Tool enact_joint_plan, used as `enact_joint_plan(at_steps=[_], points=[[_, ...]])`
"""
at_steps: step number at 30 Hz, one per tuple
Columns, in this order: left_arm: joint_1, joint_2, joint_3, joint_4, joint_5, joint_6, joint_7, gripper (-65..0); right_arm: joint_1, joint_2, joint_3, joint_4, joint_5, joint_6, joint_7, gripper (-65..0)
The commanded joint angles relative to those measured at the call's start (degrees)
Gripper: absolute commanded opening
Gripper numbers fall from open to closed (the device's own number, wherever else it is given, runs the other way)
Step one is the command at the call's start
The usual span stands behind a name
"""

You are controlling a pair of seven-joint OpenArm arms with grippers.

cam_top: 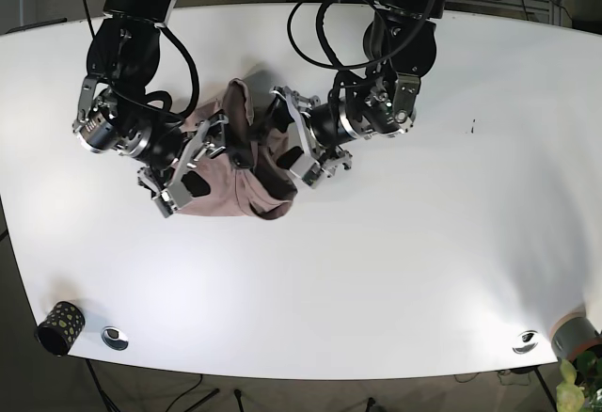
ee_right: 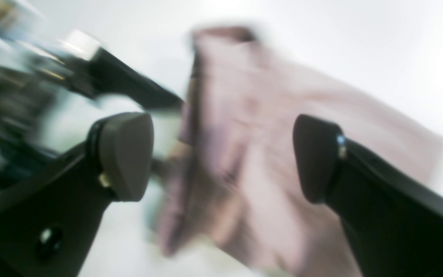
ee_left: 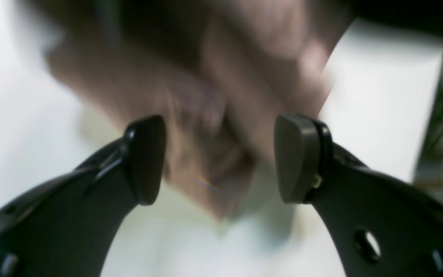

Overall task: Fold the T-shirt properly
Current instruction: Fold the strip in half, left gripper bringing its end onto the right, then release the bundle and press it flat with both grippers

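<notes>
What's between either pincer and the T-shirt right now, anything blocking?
Nothing visible. The left pincer and right pincer are both open with the pink T-shirt directly ahead. In the base view, only bare white table surrounds the crumpled cloth.

T-shirt (cam_top: 240,172) on table (cam_top: 423,243), between left claw (cam_top: 293,141) and right claw (cam_top: 188,175)

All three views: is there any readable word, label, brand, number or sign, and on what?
None can be read.
T-shirt: no print or tag text visible; both wrist views are blurred.
Left gripper and right gripper: no markings visible.
Table: a small dark speck at right, too small to read.
Patterned cup: pattern only, no legible text.
</notes>
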Motion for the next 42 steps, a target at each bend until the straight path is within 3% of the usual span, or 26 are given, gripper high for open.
enact_joint_plan(at_steps=[1, 11, 17, 21, 28, 31, 36, 42], points=[[-0.13, 0.31, -2.07, 4.50, -2.15, -0.22, -1.19, -24.3, -0.13, 0.80, 2.38, 1.09, 0.74, 0.30, 0.92, -14.4], [0.14, -8.12, -9.10, 9.87, -2.50, -0.57, 2.41, -24.3, -3.82, 0.28, 2.38, 0.65, 0.48, 0.30, 0.92, -20.3], [1.10, -11.81, -14.64, 13.12, -2.50, -0.66, 2.59, -24.3, -6.02, -1.31, -2.81, -2.78, 0.66, 0.30, 1.00, -27.6], [1.02, -13.13, -15.61, 15.14, -2.50, -0.66, 2.59, -24.3, -7.25, -2.54, -9.49, -1.99, 0.66, 0.30, 1.18, -31.7], [-0.39, -12.95, -14.99, 15.84, -2.24, -0.66, 2.59, -24.3, -8.31, -3.42, -15.73, 0.83, 0.30, 0.30, 1.18, -31.9], [-1.44, -12.95, -12.27, 15.58, -2.24, -0.39, 2.59, -24.3, -8.13, -2.80, -13.88, 1.00, 0.22, 0.30, 1.18, -31.9], [-2.15, -12.60, -5.41, 15.49, -2.15, -0.22, 2.32, -24.3, -5.67, -0.16, -5.09, 1.09, 0.74, 0.30, 1.18, -31.7], [-4.70, -8.38, 1.71, 11.62, -2.06, -0.22, 2.32, -24.3, -1.62, 3.35, 4.40, -0.14, 0.57, 0.30, 1.18, -32.2]])
